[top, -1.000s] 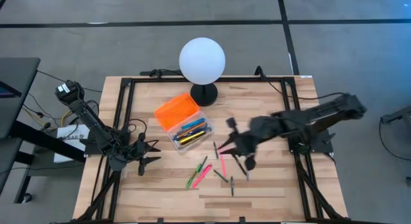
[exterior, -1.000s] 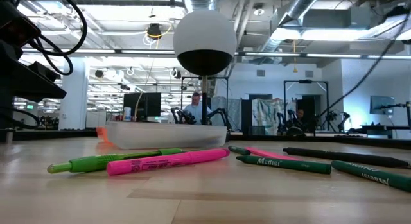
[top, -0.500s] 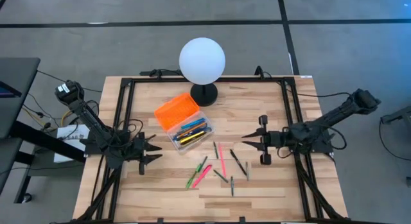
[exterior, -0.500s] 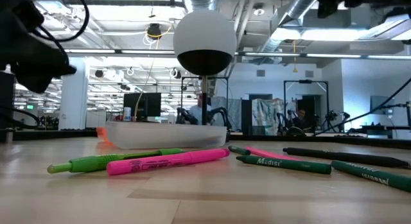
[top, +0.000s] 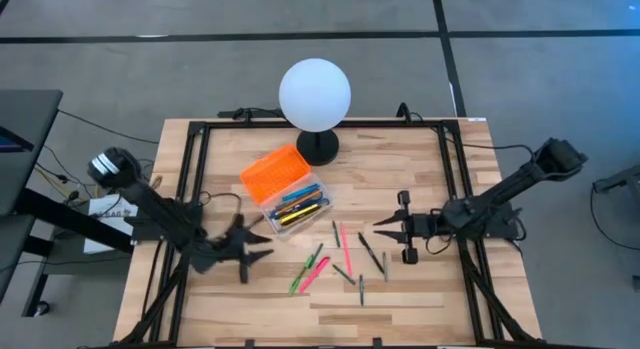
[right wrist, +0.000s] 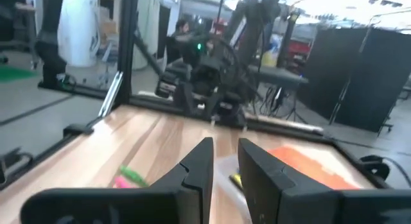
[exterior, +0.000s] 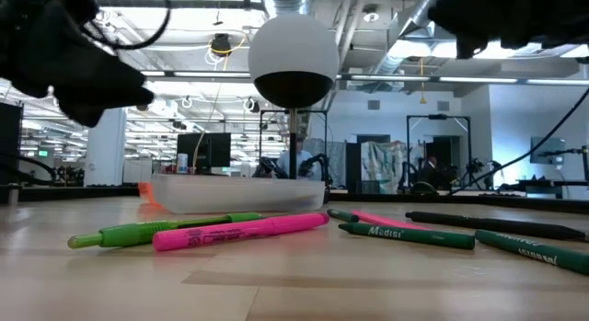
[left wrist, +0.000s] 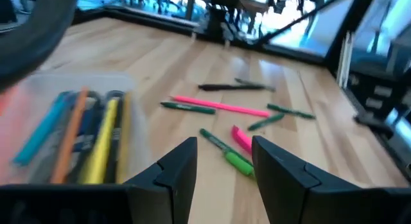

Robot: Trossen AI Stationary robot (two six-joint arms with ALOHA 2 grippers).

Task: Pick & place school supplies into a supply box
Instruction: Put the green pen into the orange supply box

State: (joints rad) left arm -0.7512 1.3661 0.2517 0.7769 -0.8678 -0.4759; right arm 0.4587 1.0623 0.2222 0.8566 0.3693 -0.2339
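Observation:
Loose school supplies lie on the wooden table: a green and a pink highlighter (top: pixel 310 270), a pink pen (top: pixel 346 247), dark pens (top: pixel 372 255) and green markers (exterior: pixel 405 233). The supply box (top: pixel 297 206) lies open left of them. Its clear body holds several pens (left wrist: pixel 83 131), and its orange lid (top: pixel 274 173) lies beside it. My left gripper (top: pixel 258 246) hovers open, left of the loose pens and near the box, pointing at them (left wrist: pixel 225 163). My right gripper (top: pixel 382 227) hovers to the right of the pens. Its fingers stand slightly apart with nothing between them (right wrist: pixel 225 161).
A white globe lamp (top: pixel 315 93) on a black foot stands behind the box at the far edge. Black frame rails (top: pixel 195 179) run along the table's left and right sides. Bare wood lies along the near edge.
My left gripper has moved toward the table's right, closer to the loose pens. My right gripper has drawn back from above the pens toward the right edge, sunk lower and tipped level. Pens and box have not moved.

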